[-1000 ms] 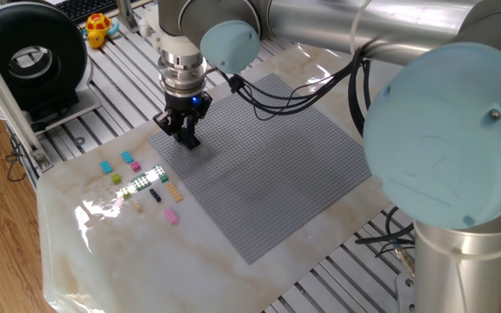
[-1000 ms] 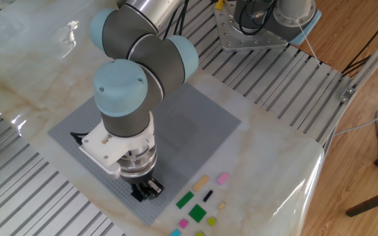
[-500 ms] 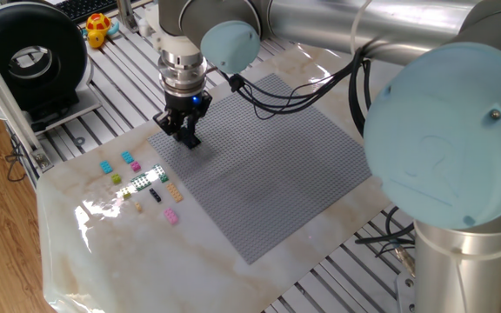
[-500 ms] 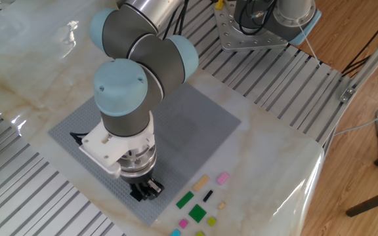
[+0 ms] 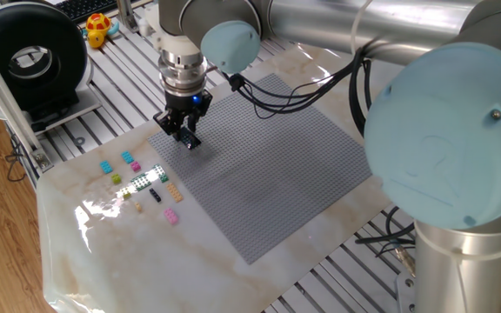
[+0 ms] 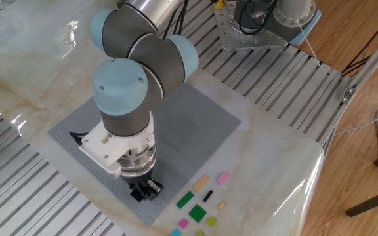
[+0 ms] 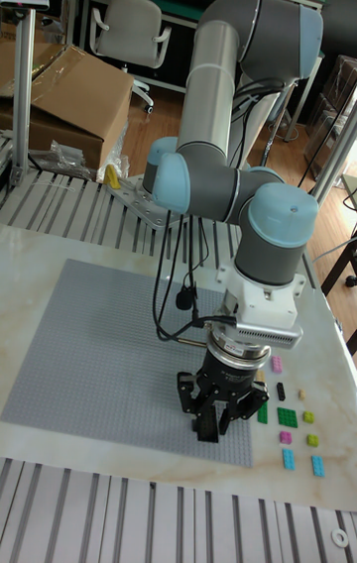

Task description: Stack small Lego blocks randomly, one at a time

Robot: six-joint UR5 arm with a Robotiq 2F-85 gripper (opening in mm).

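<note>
My gripper [image 5: 186, 139] points straight down over the near-left corner of the large grey baseplate [image 5: 268, 165]. Its dark fingers stand close together, shut on a small dark Lego block [image 7: 209, 430] held right at the plate's surface. The same gripper [image 6: 147, 190] shows at the plate's corner in the other fixed view, and the gripper [image 7: 212, 424] shows again in the tall fixed view. Several loose small Lego blocks lie on the marble beside the plate: cyan [image 5: 106, 166], pink [image 5: 171, 217], green [image 6: 197, 212], tan [image 6: 201, 181] and black [image 5: 155, 196].
The robot's big grey and pale-blue arm [image 5: 442, 148] spans the right of the table. A black round device [image 5: 29, 56] stands at the back left. Slotted aluminium rails [image 6: 274, 85] surround the marble sheet. A yellow toy [image 5: 97, 28] lies at the far back.
The arm has barely moved. Only the fingertips look slightly shifted at the baseplate corner. The loose blocks lie as before.
</note>
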